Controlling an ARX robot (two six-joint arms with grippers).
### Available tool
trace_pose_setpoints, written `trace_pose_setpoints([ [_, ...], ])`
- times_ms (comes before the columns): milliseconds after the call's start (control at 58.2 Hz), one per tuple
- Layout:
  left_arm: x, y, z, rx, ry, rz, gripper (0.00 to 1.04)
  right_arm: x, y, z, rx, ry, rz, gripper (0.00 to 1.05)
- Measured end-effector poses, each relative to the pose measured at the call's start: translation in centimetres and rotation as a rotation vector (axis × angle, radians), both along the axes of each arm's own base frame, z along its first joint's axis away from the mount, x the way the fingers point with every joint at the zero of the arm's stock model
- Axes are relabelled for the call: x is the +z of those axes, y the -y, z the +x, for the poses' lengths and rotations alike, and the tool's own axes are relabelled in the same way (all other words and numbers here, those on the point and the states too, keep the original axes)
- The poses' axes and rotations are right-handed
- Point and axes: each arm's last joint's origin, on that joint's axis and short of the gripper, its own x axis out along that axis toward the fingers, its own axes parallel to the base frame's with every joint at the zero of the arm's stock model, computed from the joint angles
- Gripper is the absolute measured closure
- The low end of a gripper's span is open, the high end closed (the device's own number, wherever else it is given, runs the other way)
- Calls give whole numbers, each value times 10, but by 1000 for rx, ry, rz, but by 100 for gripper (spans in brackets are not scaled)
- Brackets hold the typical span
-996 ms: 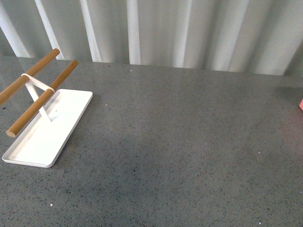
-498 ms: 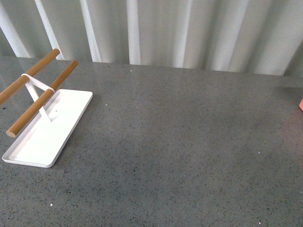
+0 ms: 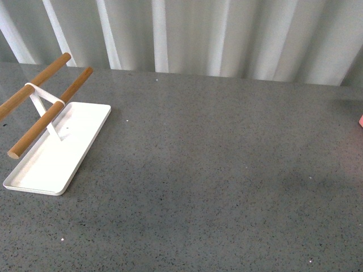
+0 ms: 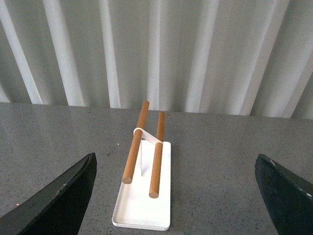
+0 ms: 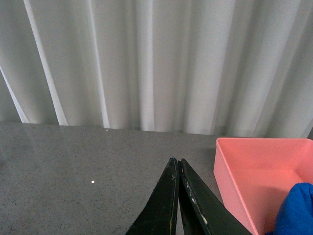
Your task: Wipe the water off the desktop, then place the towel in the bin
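A wall of pale grey-white corrugated panels (image 3: 227, 34) runs behind the scene. In front of it lies the desk (image 3: 215, 170), a wide flat dark grey stone-like surface flecked with black and white; its middle is bare in the front view, and no wet patch can be made out on it. On its left side sits a white rectangular tray (image 3: 39, 173) with a shallow rim. From the tray rises a thin white stand (image 3: 48, 116) carrying two round light-brown wooden rods (image 3: 48, 113), which lie side by side and slope upward toward the wall.

At the desk's right side stands a pink rectangular plastic bin (image 5: 254, 171), open at the top; only a sliver of it shows at the right edge of the front view. A bright blue fluffy towel (image 5: 296, 210) shows at the corner of the right wrist view, lying in the bin, partly cut off by the frame.

The left tool (image 4: 173, 196) has its two dark fingers (image 4: 58, 196) spread wide apart, holding nothing, with the tray seen between them. The right tool (image 5: 177, 166) has its dark fingers (image 5: 195, 200) pressed together and empty, just beside the bin.
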Motion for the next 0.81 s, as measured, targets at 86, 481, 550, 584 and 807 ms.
trace_pose_setpoints([
  [86, 0, 0, 0, 0, 0, 0, 7, -4, 0, -3, 0, -2, 0, 101],
  [481, 0, 0, 0, 0, 0, 0, 7, -16, 0, -14, 0, 0, 1, 101],
  [550, 0, 0, 0, 0, 0, 0, 7, -18, 0, -16, 0, 1, 1, 101],
  [584, 0, 0, 0, 0, 0, 0, 7, -20, 0, -17, 0, 15, 1, 101],
  [807, 0, 0, 0, 0, 0, 0, 7, -19, 0, -21, 0, 29, 1, 101],
])
